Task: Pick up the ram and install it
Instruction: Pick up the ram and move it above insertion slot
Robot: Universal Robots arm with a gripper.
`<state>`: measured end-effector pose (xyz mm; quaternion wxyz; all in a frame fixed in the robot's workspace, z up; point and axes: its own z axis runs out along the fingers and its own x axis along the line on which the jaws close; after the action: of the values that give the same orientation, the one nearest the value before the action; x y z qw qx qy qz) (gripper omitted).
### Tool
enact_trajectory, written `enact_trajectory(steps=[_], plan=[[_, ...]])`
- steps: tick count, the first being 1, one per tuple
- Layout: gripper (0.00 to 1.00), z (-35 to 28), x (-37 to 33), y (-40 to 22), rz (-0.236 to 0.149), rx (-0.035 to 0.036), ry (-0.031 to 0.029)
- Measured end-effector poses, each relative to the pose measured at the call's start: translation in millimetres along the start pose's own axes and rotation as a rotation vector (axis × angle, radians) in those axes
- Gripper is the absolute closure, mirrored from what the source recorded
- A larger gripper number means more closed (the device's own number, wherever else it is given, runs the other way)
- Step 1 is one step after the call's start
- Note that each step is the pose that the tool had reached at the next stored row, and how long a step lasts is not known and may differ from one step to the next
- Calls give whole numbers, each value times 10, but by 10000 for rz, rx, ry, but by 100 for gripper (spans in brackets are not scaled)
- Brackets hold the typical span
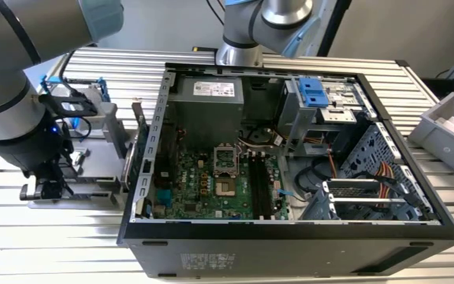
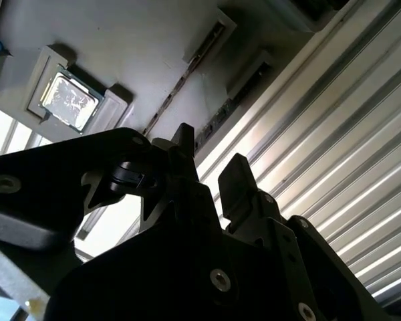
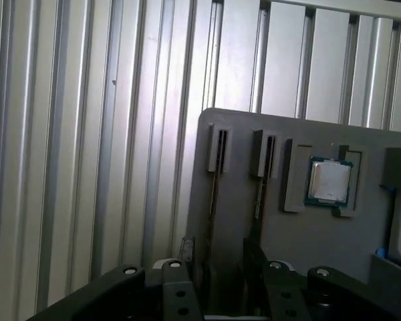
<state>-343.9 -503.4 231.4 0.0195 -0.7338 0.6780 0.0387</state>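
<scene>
In the exterior view the arm's base stands at 12 o'clock, while its thick grey wrist hangs at 9 o'clock, pointing roughly down. In the second wrist view the gripper shows two dark fingers parted, a bright gap between their tips, neither one touching the other

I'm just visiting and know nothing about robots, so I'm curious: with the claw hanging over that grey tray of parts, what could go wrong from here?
1. The open gripper hangs over two ram sticks standing close together in the grey holder; a finger might catch the neighbouring stick or a slot wall.
2. The processor chip lies in a pocket beside them and could get nudged.
3. The black slots sit deep in the crowded case, near cables; a carried stick could snag.
</scene>
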Motion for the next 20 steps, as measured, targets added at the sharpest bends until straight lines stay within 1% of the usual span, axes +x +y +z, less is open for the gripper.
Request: enact_trajectory(steps=[9, 16, 20], plan=[[0, 138, 10, 13, -8, 0, 0], [0, 228, 16, 45, -8, -2, 1], [0, 276, 16, 73, -9, 0, 0]])
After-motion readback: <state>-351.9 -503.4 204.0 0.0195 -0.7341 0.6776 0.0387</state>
